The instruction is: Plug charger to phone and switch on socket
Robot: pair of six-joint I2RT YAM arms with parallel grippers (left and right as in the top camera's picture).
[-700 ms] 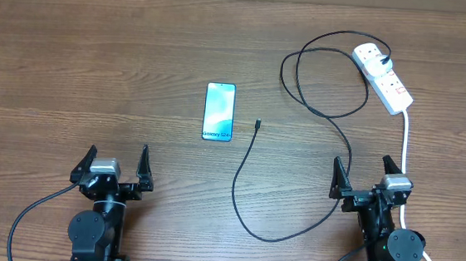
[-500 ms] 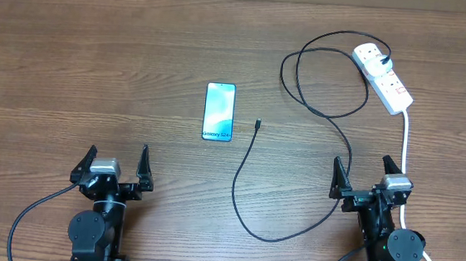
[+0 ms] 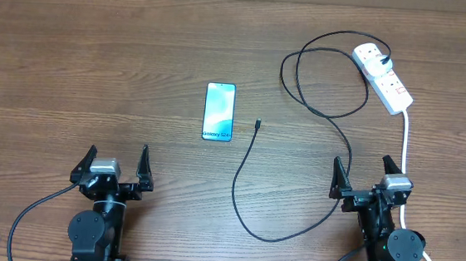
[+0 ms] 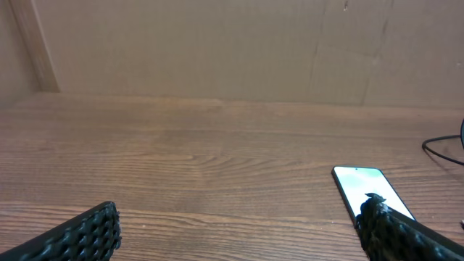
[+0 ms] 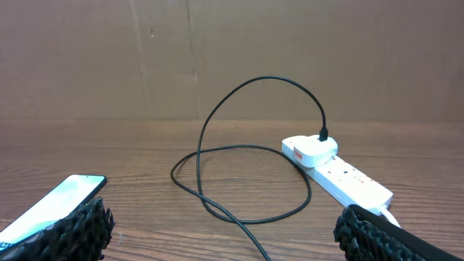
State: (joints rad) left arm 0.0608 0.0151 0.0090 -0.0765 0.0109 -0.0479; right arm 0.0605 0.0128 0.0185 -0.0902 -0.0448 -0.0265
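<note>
phone near end hidden behind left pincer; socket switch position too small.

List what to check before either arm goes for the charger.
1. The left gripper and right gripper are open and empty: ok.
2. The phone lies flat, screen up, with nothing on it: ok.
3. The connector of the charger lies free, apart from the phone: ok.
4. The plug is seated in the socket: ok.
5. The socket is switched on: cannot tell.
</note>
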